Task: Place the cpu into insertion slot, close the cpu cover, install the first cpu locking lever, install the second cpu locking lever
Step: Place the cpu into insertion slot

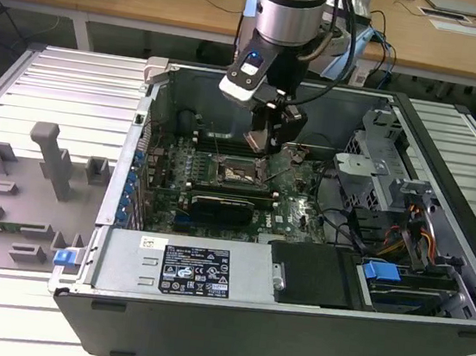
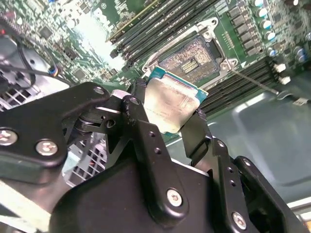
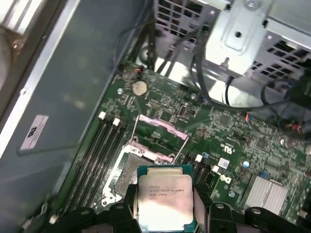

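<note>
Gripper (image 1: 271, 139) is inside the case (image 1: 447, 169), over the mid part of the board (image 1: 299, 210), on the far side of the socket (image 1: 237, 173).

Fingers (image 2: 146, 138) are closed on the cpu (image 2: 172, 104), pinching two opposite edges. The metal lid faces both wrist cams and its other two edges are free. In the first wrist view the cpu (image 3: 165, 199) hangs between the finger tips, clear of the board and not yet seated.

Socket (image 3: 129, 170) is bare, next to the RAM slots (image 3: 97, 150). Contact field is visible in the second wrist view (image 2: 189, 58).

Cover (image 3: 160, 125) is swung up on its hinge at the socket's right edge, with the board showing through its window. A thin wire lever (image 2: 252, 81) sticks out from one socket corner, unlatched as far as I can judge.

Handling (judgement):
- Cpu is light, flat and stiff, so no flex expected.
- Lid is smooth metal, prob. slippery, and the green substrate rim is thin, so there's little for the pads to bite on.
- Edge grip as shown looks right. It keeps the pads off the underside contacts and off the lid centre.
- Fragile parts are the underside pads and the socket pins. A tilted or dragged touch-down could bend pins.
- Cpu sits slightly skewed to the socket in the second wrist view. Can't tell whether that's real tilt or the cam angle.
</note>
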Controlling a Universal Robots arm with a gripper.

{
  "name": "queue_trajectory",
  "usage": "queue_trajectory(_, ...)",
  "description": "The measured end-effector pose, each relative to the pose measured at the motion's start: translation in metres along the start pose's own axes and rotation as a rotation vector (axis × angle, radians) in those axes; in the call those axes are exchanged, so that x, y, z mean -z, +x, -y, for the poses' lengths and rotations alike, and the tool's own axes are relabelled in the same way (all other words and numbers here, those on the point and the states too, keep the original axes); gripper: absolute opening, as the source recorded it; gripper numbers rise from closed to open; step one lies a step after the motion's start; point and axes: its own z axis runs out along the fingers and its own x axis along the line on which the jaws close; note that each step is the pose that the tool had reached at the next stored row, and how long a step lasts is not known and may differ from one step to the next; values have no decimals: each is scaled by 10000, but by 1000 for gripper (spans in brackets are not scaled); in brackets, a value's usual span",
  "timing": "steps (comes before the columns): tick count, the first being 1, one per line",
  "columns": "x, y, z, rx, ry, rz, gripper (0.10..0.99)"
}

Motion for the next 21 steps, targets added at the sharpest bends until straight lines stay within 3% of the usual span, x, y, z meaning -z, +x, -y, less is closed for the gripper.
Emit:
queue_trajectory(8,-21,0,2,-1729,-30,151,541)
queue_trajectory(10,-32,-1,3,-2488,-45,216,541)
queue_trajectory(17,-50,-1,4,-3818,-70,329,541)
queue_trajectory(21,-69,-1,6,-5116,-95,438,541)
